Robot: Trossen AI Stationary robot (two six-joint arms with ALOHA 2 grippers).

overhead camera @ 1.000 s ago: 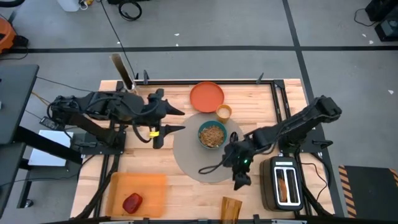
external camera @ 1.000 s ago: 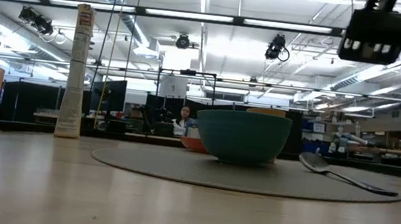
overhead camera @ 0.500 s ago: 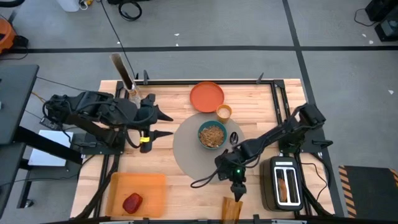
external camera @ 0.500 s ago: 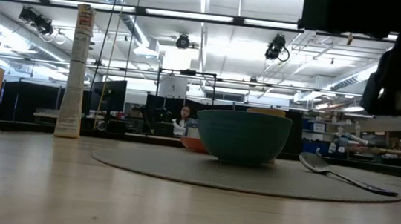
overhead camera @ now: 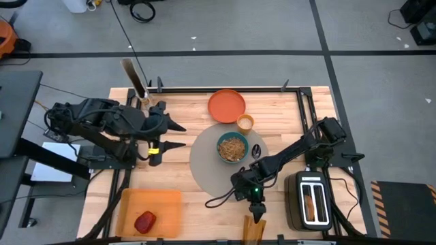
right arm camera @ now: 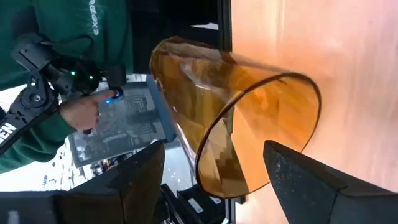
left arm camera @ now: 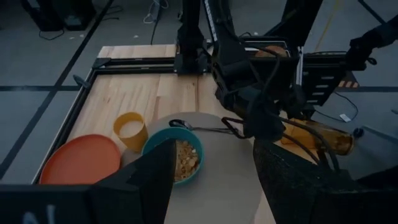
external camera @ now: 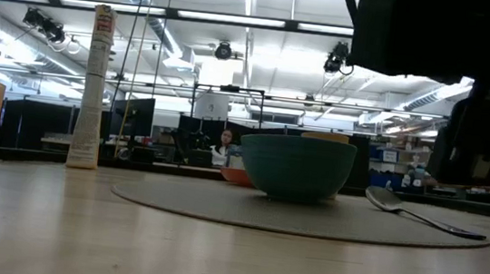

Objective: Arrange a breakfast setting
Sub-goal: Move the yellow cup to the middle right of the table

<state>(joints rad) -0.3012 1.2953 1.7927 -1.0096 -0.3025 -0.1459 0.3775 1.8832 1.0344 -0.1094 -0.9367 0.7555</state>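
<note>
A teal bowl (overhead camera: 232, 147) with cereal stands on the round grey mat (overhead camera: 208, 170). A metal spoon (overhead camera: 256, 151) lies on the mat to the bowl's right. An orange plate (overhead camera: 226, 105) and a small yellow cup (overhead camera: 244, 122) stand just beyond the mat. A red apple (overhead camera: 144, 222) lies on an orange tray at the near left. A toast slice (overhead camera: 310, 203) sticks out of a toaster slot. My right gripper (overhead camera: 257, 215) is open, with a finger on either side of an amber glass (right arm camera: 242, 124) near the near edge. My left gripper (overhead camera: 178, 136) is open and empty, left of the mat.
A black-and-silver toaster (overhead camera: 310, 197) stands at the near right and a cream-coloured cereal box (overhead camera: 135, 78) at the far left corner. The orange tray (overhead camera: 160, 204) lies at the near left. A person's green sleeve and hand with a tablet (right arm camera: 93, 106) show beyond the near edge.
My right gripper has gone from over the mat's near right part toward the table's near edge. It has turned and now points at the amber glass. My left gripper has drawn back toward the table's left edge. The bowl and spoon have stayed put.
</note>
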